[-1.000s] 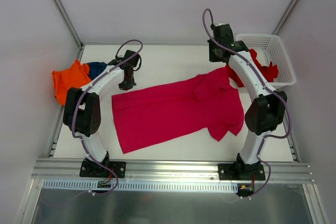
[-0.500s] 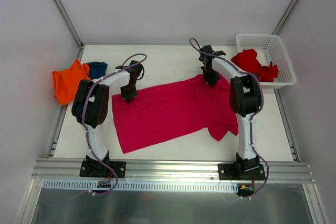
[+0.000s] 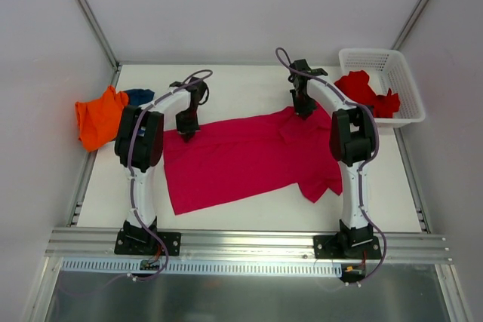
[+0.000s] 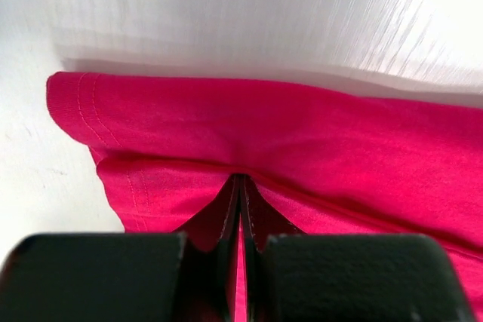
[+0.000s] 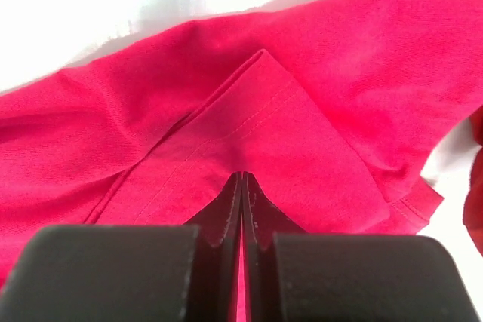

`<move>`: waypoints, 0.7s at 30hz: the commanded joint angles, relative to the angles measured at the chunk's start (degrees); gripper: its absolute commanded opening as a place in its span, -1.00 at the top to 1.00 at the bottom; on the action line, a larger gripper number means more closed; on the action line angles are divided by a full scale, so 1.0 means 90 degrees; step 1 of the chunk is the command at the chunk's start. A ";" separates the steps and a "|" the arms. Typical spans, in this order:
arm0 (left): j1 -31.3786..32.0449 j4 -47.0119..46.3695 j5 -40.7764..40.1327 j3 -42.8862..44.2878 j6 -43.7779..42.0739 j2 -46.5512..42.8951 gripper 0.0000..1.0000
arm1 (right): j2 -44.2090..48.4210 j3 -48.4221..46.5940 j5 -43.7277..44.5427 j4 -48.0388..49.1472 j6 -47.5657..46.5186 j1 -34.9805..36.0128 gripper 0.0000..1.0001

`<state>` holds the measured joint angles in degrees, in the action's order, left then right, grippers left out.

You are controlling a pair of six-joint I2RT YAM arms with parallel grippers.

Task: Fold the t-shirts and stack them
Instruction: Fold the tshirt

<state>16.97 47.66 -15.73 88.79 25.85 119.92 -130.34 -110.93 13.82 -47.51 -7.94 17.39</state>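
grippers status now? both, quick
Left gripper: closed, pinching the pink t-shirt at its far edge, by the hem.
Right gripper: closed, pinching the same shirt at a folded-over flap.

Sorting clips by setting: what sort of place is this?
Probably a robotics lab cell: a white table boxed in by plain panels, with an aluminium rail at its near edge.
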 commanded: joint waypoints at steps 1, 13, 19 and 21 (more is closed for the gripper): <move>-0.0157 -0.0120 0.0507 0.0416 -0.0069 0.0542 1.00 | -0.0087 -0.0271 -0.0159 -0.0307 0.0121 -0.0076 0.99; -0.1026 0.0603 0.0965 0.2261 -0.0362 0.1450 1.00 | -0.0556 -0.0896 -0.0715 -0.0561 0.0414 -0.0379 0.99; -0.1319 0.1139 0.1307 0.3794 -0.0382 0.2241 1.00 | -0.0527 -0.0838 -0.0745 -0.0561 0.0414 -0.0389 0.99; -0.1378 0.1315 0.1376 0.4332 -0.0391 0.2543 0.99 | -0.0547 -0.0848 -0.0706 -0.0561 0.0424 -0.0408 0.99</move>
<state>5.58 56.80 -4.71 122.39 23.33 138.91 -135.39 -116.79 7.66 -50.22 -4.93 14.09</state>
